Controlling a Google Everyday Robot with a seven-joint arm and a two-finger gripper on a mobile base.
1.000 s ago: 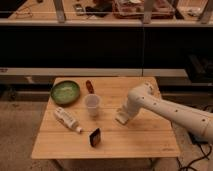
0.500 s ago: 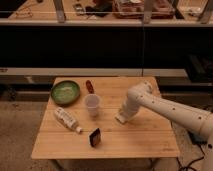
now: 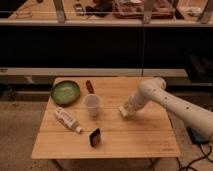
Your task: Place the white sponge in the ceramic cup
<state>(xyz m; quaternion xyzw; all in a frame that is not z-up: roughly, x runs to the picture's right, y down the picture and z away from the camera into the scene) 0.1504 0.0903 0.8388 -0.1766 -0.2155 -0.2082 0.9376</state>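
The ceramic cup [image 3: 92, 105], a pale tapered tumbler, stands upright near the middle of the wooden table [image 3: 135, 140]. To its right my gripper [image 3: 124, 111] reaches down above the tabletop on the end of the white arm. A small off-white block, the white sponge [image 3: 122, 112], shows at the gripper's tip, and the gripper is shut on it. The sponge is a little above the table surface, about a cup's width right of the cup.
A green round bowl [image 3: 65, 92] sits at the back left, with a small reddish-brown item [image 3: 89, 86] beside it. A white capped bottle [image 3: 67, 120] lies left of the cup. A small dark block [image 3: 94, 137] stands near the front edge.
The gripper has shut right of the cup and has risen a little. The cup, bowl and bottle have not moved.
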